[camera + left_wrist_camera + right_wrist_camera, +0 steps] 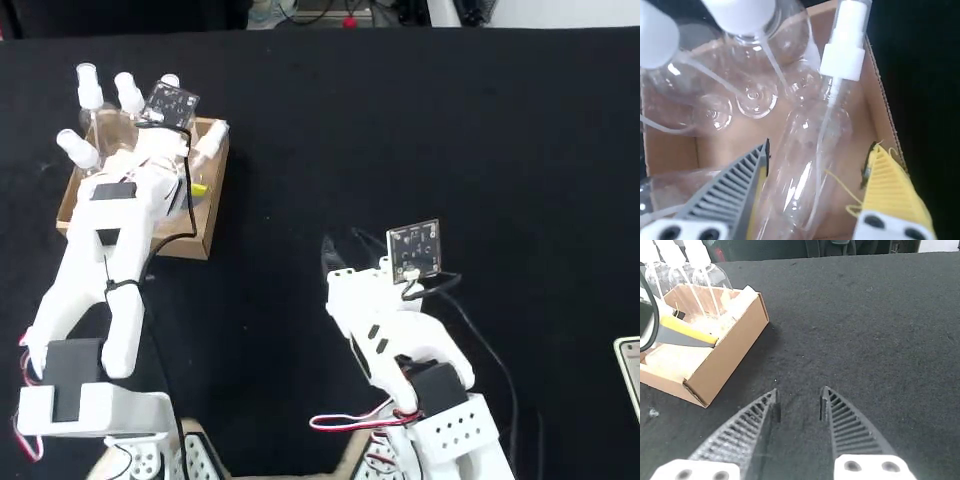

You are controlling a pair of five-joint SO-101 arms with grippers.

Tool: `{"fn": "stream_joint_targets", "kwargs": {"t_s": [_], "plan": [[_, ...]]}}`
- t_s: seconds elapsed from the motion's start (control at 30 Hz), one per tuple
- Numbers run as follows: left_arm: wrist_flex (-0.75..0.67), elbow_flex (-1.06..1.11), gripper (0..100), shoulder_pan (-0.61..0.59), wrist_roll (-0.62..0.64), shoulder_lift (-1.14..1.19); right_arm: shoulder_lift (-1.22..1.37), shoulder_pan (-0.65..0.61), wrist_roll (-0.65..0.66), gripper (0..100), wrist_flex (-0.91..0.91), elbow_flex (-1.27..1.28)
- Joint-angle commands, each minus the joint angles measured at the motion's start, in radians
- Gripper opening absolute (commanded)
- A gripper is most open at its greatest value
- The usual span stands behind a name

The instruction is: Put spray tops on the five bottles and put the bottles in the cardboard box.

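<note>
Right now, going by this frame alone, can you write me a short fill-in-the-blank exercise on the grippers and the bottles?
The left gripper is over the cardboard box, its jaws ____ on either side of a leaning bottle.
That bottle's spray top is ____ in colour.
The right gripper, over the black table, holds ____.
Missing words: open; white; nothing.

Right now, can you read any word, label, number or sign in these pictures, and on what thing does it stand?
No text can be read.
The clear bottles carry no label.
The cardboard box shows plain walls with no print.
The small circuit boards on the arms bear tiny marks, too small to read.
</note>
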Motion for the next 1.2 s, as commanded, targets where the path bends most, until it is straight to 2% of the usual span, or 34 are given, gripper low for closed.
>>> {"fn": "stream_joint_targets", "kwargs": {"t_s": [0.0, 0.47, 0.6, 0.77, 1.17], "plan": [[-0.025, -0.062, 30, -0.012, -0.046, 0.012, -0.018, -0.002, 0.009, 12.7, -0.031, -0.007], [-0.028, -0.117, 30, -0.005, -0.046, 0.112, -0.018, -0.002, 0.009, 12.7, -0.031, -0.004], [-0.097, -0.093, 30, -0.010, -0.046, 0.117, -0.018, -0.002, 0.009, 12.7, -0.031, -0.004], [-0.129, -0.076, 23, -0.004, -0.052, 0.117, -0.018, -0.002, 0.009, 12.7, -0.031, -0.004], [-0.123, -0.038, 22, 0.002, -0.052, 0.104, -0.018, -0.002, 0.009, 12.7, -0.031, -0.004]]}}
